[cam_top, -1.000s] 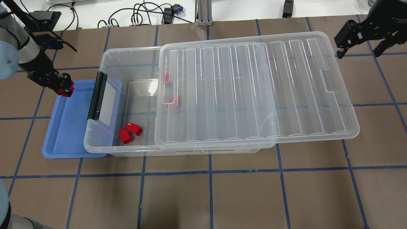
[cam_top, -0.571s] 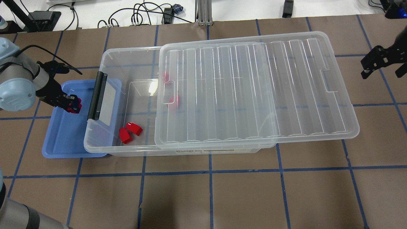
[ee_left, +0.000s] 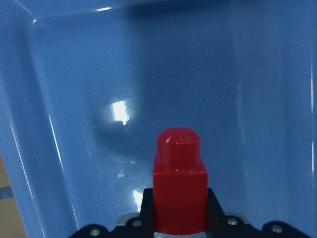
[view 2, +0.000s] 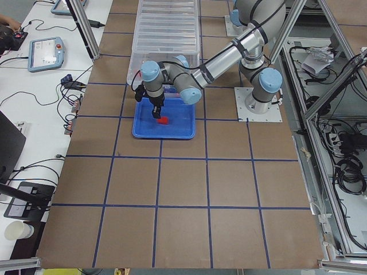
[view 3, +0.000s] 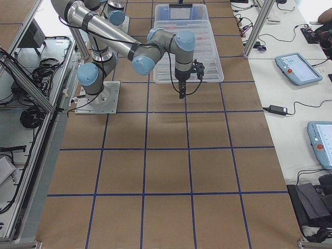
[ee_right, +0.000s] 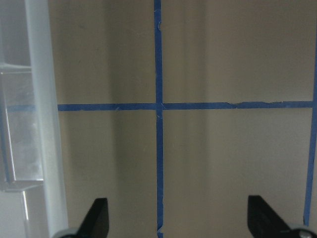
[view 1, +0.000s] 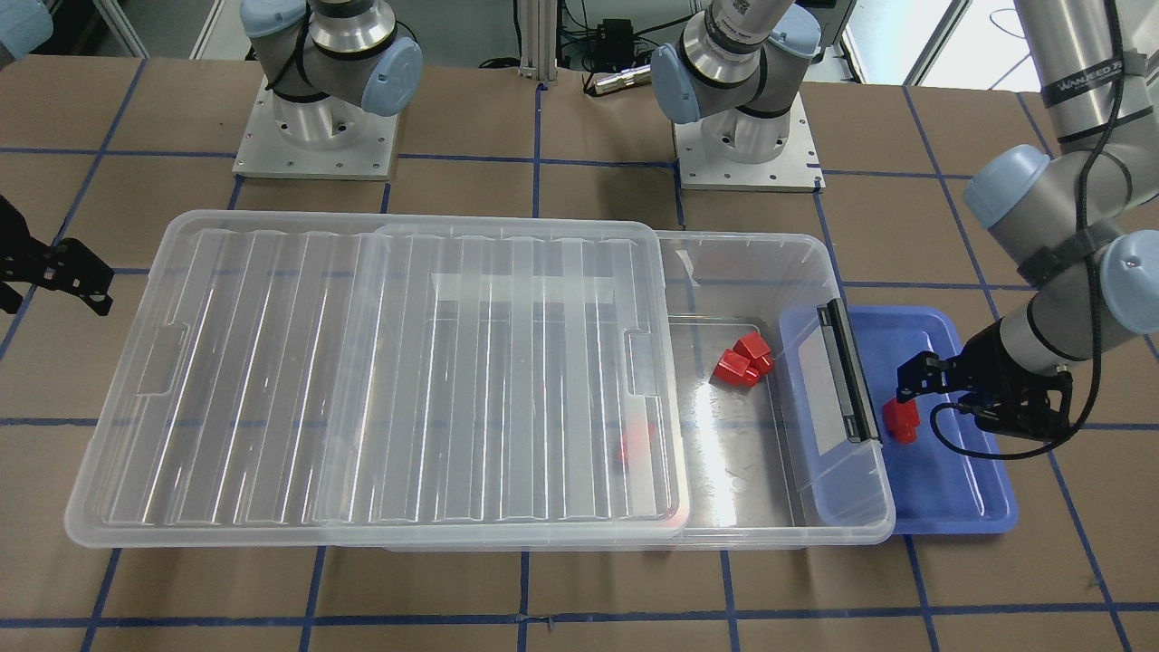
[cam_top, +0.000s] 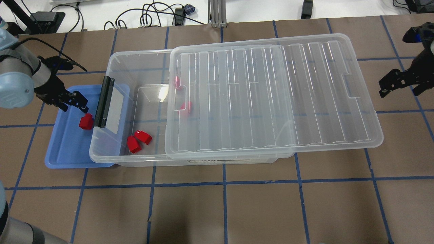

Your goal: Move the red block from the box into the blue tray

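A red block (cam_top: pixel 85 121) lies on the floor of the blue tray (cam_top: pixel 67 149), next to the box's black latch bar (cam_top: pixel 103 101). My left gripper (cam_top: pixel 74 106) hovers just above it with its fingers apart, and the block looks free of them. The left wrist view shows the block (ee_left: pixel 179 193) close up, stub pointing away, between the fingers against the tray floor (ee_left: pixel 99 74). The clear box (cam_top: pixel 115 67) has its ribbed lid (cam_top: pixel 271 91) slid to the right. My right gripper (cam_top: pixel 400 86) is open and empty over the paper right of the lid.
Two red blocks (cam_top: pixel 139 140) lie in the box's open left end; two more (cam_top: pixel 185 106) show dimly under the lid's edge. The box's left end overhangs the tray's right part. The table is brown paper with a blue tape grid.
My left gripper came down into the tray with the red block, then let it go and rose slightly. The block now lies apart from the fingers. My right gripper moved down.
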You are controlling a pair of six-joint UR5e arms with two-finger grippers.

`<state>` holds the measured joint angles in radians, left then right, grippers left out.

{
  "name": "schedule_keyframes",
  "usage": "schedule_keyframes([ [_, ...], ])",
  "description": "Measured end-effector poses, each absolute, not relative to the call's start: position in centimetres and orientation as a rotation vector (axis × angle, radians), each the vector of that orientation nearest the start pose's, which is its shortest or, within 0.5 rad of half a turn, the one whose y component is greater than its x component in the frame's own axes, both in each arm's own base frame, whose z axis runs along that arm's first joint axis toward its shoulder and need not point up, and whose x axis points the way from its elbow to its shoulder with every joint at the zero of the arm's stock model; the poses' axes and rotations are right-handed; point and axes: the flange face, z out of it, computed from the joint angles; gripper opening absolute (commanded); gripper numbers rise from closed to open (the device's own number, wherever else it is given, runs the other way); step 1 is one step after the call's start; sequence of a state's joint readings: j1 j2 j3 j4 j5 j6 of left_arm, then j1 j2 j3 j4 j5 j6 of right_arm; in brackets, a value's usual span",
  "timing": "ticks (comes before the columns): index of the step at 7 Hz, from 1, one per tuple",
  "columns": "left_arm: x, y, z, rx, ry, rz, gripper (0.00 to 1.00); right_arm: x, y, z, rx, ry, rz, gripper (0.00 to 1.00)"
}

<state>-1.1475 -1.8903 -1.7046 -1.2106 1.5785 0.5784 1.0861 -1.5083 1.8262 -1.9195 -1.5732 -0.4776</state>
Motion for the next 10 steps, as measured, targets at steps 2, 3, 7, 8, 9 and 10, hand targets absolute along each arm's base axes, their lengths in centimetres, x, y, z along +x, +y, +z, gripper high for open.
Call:
schedule_keyframes([
  [2,4.4,-58.8,38.7,0.288,3.137,0.196,1.0,-11.1,-51.1,35.5,0.022,3.144,-0.046,1.0],
  [3,-0.1,-58.1,43.0,0.285,3.127,0.186,1.0,-10.4,-51.4,35.2,0.027,3.133,-0.059,1.0],
  [7,-17.5,-50.1,52.0,0.146,3.114,0.011,1.0,-4.6,-52.0,34.3,0.129,3.121,-0.071,1.0],
  [8,-17.0,-49.1,52.5,0.08,3.122,0.023,1.0,-1.7,-52.2,34.4,0.167,3.12,-0.078,1.0],
  [9,-14.6,-49.3,52.7,-0.017,3.144,0.034,1.0,1.2,-52.3,34.6,0.184,3.12,-0.097,1.0],
  [10,-12.5,-49.9,52.7,-0.098,3.167,0.041,1.0,3.9,-52.3,34.8,0.183,3.121,-0.122,1.0],
])
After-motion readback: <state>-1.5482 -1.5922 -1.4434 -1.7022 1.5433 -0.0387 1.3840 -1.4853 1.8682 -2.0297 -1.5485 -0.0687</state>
